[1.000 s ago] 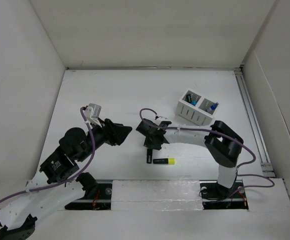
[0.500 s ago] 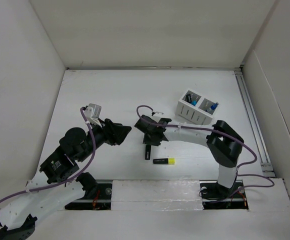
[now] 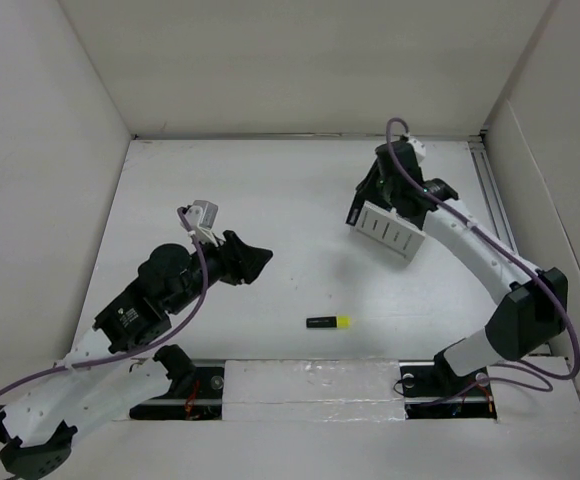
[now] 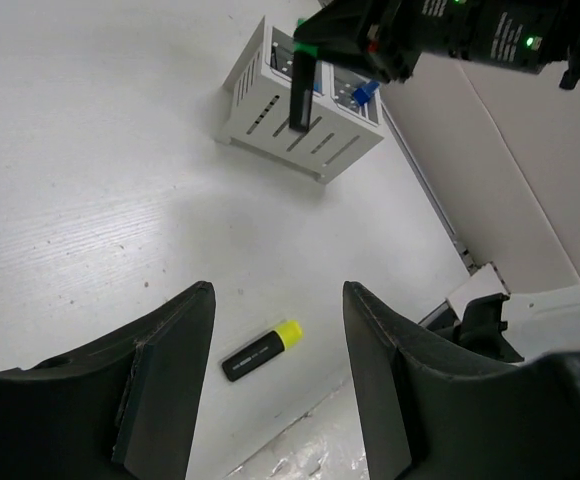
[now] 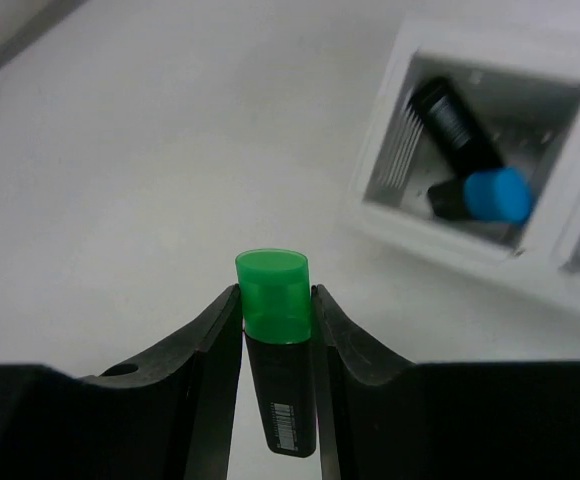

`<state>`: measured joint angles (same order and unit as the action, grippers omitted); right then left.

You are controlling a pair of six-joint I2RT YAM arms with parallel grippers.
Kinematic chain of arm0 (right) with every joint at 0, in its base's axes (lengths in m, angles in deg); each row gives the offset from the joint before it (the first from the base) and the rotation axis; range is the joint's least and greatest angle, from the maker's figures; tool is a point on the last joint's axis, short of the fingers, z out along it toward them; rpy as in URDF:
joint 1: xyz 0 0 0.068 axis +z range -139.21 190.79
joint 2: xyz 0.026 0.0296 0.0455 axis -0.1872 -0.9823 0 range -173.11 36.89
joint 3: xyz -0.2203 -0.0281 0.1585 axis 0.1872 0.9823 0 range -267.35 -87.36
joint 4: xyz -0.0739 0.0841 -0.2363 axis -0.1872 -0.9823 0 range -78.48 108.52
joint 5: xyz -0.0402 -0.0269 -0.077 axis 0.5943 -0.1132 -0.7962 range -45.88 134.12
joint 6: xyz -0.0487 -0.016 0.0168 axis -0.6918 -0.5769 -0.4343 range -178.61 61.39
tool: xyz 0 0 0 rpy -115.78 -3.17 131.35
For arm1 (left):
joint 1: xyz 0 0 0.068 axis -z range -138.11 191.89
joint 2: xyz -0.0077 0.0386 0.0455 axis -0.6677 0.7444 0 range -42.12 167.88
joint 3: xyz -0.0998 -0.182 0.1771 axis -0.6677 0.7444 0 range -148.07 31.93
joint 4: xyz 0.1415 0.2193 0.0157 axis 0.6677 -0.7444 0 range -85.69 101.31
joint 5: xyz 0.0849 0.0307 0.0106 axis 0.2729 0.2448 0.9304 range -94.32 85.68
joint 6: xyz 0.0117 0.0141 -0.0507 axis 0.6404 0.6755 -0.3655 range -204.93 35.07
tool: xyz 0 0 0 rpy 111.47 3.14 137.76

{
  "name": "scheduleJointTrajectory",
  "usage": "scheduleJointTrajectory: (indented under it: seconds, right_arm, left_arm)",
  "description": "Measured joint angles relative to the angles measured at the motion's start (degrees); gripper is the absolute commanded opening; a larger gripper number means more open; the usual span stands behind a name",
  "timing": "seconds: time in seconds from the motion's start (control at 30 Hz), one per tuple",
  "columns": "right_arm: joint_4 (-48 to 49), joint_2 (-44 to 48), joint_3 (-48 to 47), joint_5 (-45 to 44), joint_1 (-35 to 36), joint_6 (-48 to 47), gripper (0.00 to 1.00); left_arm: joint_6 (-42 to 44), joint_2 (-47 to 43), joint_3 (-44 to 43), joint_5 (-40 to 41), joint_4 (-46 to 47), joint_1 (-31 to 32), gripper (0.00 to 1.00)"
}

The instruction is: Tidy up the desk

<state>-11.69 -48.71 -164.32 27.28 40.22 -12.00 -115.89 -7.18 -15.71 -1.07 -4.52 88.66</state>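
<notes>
Over the worktop [image 3: 270,190], right hand [image 5: 275,300] pinches a seemingly light, slick marker [image 5: 282,400] by its cap end; left hand [image 4: 277,300] gapes empty.

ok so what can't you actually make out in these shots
Top view: right arm covers the openings of the slotted box; contents hidden.
Right wrist view: box's second compartment cut off by the right edge; blue-capped marker blurred.
Label print on the green highlighter: too small to read.

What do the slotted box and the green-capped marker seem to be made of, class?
Slotted box: probably matte white plastic, with thin walls and evenly cut slots. Green-capped marker: likely smooth plastic, with a slight sheen on the cap and a black barrel.
</notes>
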Motion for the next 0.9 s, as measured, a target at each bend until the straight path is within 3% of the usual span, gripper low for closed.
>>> scheduleJointTrajectory:
  seconds: [0.1,0.3,0.57,0.9]
  right_arm:
    - [1.42,-0.28,-2.6,1.05,-8.76,-5.29,0.21]
    - [4.98,-5.57,-9.99,-1.25,-17.49,-11.76,0.22]
    - [10.49,-12.28,-11.17,-5.42,-18.49,-20.22,0.22]
    - [17.75,-12.44,-5.14,-6.73,-17.05,-24.26,0.22]
  left_arm:
    - [-0.96,2.05,-0.39,-0.11,0.61,0.0,0.5]
    - [-3.91,6.1,-0.44,-0.96,3.02,0.0,0.49]
    - [-8.17,6.88,-0.35,-0.42,4.04,0.0,0.48]
    - [-10.58,7.04,-0.35,1.81,4.04,0.0,0.48]
